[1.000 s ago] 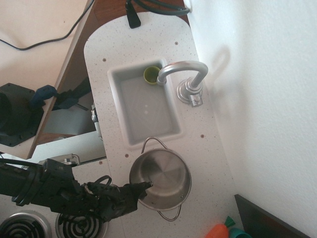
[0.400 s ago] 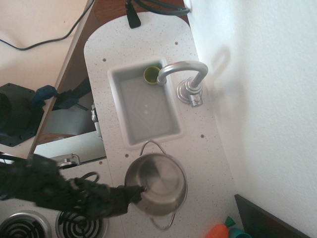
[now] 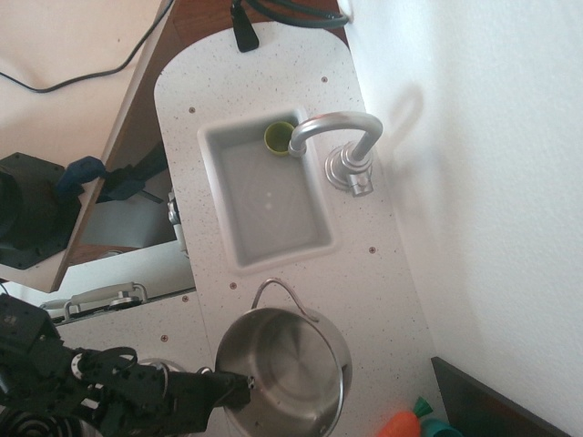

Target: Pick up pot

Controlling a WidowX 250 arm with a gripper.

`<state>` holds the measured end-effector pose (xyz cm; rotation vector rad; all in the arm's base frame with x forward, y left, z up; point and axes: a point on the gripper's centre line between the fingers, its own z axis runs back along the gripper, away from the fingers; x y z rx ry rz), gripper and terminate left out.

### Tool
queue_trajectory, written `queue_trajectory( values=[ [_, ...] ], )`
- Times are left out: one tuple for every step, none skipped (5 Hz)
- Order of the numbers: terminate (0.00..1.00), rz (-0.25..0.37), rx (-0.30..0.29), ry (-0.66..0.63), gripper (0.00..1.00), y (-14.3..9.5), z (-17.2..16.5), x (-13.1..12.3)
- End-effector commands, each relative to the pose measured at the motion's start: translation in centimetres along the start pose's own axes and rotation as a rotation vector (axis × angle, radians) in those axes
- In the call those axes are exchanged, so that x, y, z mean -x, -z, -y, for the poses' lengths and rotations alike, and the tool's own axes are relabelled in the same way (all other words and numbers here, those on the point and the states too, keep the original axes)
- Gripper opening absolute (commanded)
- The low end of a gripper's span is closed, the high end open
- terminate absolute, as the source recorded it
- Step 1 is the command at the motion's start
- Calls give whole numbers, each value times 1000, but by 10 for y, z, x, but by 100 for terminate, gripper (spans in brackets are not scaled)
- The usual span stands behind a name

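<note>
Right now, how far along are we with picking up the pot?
Done: the pincer is clamped on the near rim of the pot. In hand: the lift. The pot looks larger and closer to the camera than it did a second ago, so it appears to be off the counter. Left: raising it clear. The yellow-green cup sits untouched in the sink.

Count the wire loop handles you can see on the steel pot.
1. A thin wire loop handle sticks out from the rim of the round shiny stainless-steel pot, on the side facing the sink. An opposite handle may be hidden at the picture's bottom edge.
</note>
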<state>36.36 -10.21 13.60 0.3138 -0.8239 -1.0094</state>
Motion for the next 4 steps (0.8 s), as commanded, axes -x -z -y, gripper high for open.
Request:
queue_trajectory(
  values=[
    [0,19,-45,-11,0,-8,-20,-10],
    [0,11,-64,-15,0,-15,-23,-11],
    [0,16,-125,-32,0,-35,-31,-11],
    [100,20,-162,-37,0,-47,-36,-10]
  ],
)
